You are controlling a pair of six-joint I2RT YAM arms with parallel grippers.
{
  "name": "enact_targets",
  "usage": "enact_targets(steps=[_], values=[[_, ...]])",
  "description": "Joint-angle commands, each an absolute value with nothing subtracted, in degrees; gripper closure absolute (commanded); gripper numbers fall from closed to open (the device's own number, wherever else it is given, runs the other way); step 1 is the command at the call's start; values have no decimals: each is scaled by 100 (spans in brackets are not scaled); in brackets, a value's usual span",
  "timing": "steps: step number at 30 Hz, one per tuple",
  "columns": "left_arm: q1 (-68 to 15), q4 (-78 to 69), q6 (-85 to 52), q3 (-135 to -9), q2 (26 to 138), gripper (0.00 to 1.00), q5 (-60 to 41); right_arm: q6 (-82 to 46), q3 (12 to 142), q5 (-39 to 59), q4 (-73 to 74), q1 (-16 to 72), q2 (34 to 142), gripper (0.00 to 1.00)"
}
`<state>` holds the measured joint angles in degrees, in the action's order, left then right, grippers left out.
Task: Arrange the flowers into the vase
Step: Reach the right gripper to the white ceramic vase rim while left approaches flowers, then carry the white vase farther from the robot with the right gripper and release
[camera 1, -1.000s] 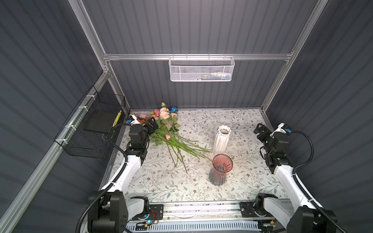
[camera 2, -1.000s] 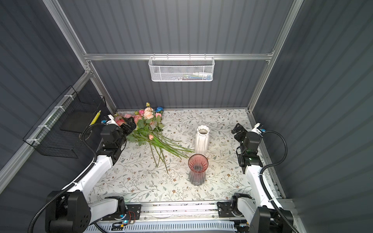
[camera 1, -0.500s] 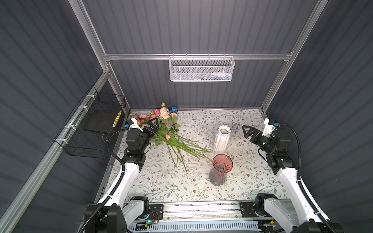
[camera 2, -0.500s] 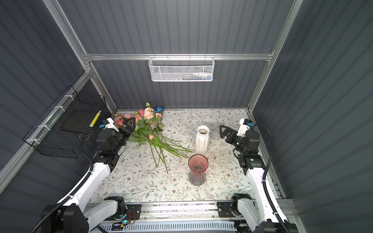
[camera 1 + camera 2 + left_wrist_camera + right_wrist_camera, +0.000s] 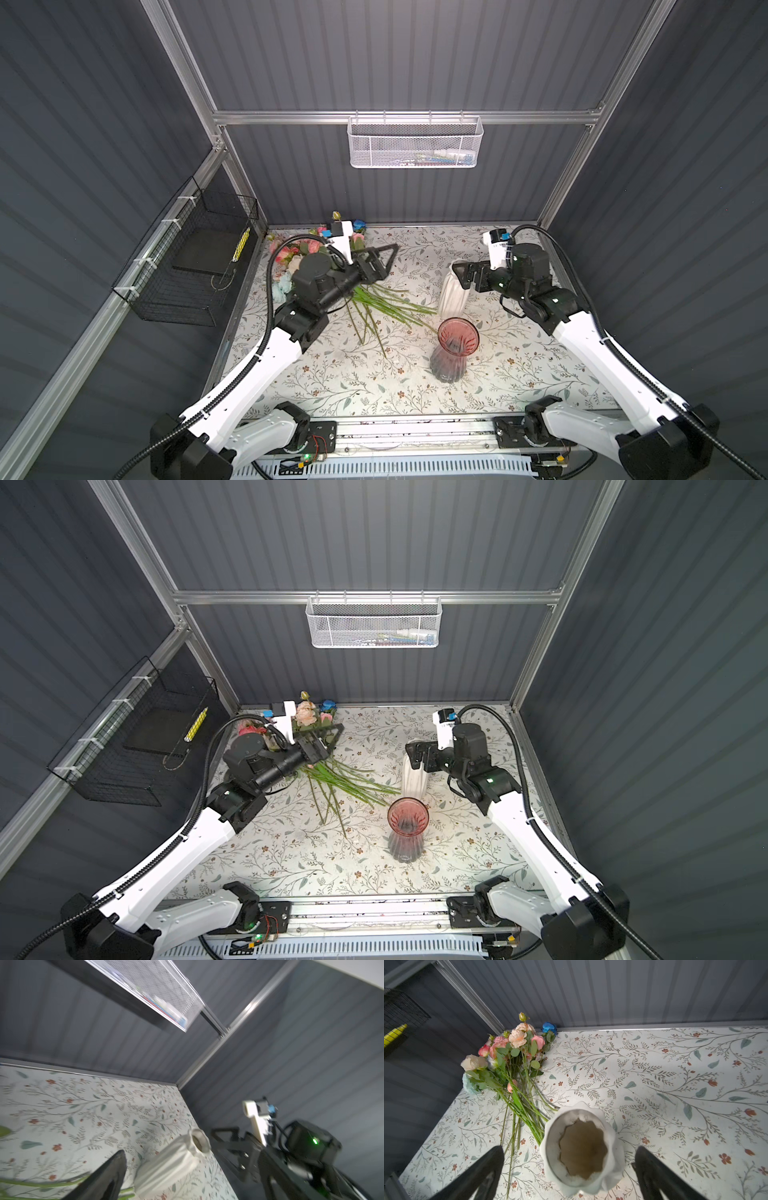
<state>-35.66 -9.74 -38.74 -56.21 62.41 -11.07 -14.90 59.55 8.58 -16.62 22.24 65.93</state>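
Note:
The flowers (image 5: 382, 305) (image 5: 347, 783) lie in a bunch at the back left of the table. Their pink, peach, cream and blue blooms (image 5: 512, 1051) point to the back corner. A white ribbed vase (image 5: 453, 297) (image 5: 413, 785) (image 5: 172, 1165) (image 5: 614, 1157) stands upright mid-table, with a pink glass vase (image 5: 455, 349) (image 5: 407, 829) in front of it. My left gripper (image 5: 388, 264) (image 5: 334, 742) hangs open and empty above the stems. My right gripper (image 5: 459, 276) (image 5: 411, 756) (image 5: 569, 1169) is open at the white vase's mouth, one finger on each side, not touching it.
A white mesh basket (image 5: 415, 143) hangs on the back wall. A black wire basket (image 5: 195, 266) hangs on the left wall. Grey walls close in the floral tabletop (image 5: 374, 382) on three sides, and a rail runs along the front.
Both arms have lifted and reached inward. The left gripper swung right over the flower stems. The right gripper moved left to the white vase's top. Both stayed open.

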Motion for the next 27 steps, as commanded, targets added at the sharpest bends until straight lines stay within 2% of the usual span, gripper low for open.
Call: enact_targets(steps=[1,11,14,18,20,27], values=[[-4022,-269,-3130,-5761,6303,0,-730,-1157,6214,179,-1988,2501,6919,1],[-4201,2,-3076,-5486,6200,8,-924,-1064,6375,-705,-1728,2842,7506,2],[-4200,143,-3017,-5481,6122,9,-907,-1067,6346,-897,-1705,2832,7491,14],[-4200,284,-2958,-5435,6003,9,-879,-1089,6328,-1017,-1706,2674,7454,40],[-4196,316,-2948,-5402,5953,9,-888,-1111,6319,-1017,-1723,2544,7399,50],[-4194,532,-2886,-5359,5749,9,-879,-1195,6504,-731,-1729,1535,7348,53]])
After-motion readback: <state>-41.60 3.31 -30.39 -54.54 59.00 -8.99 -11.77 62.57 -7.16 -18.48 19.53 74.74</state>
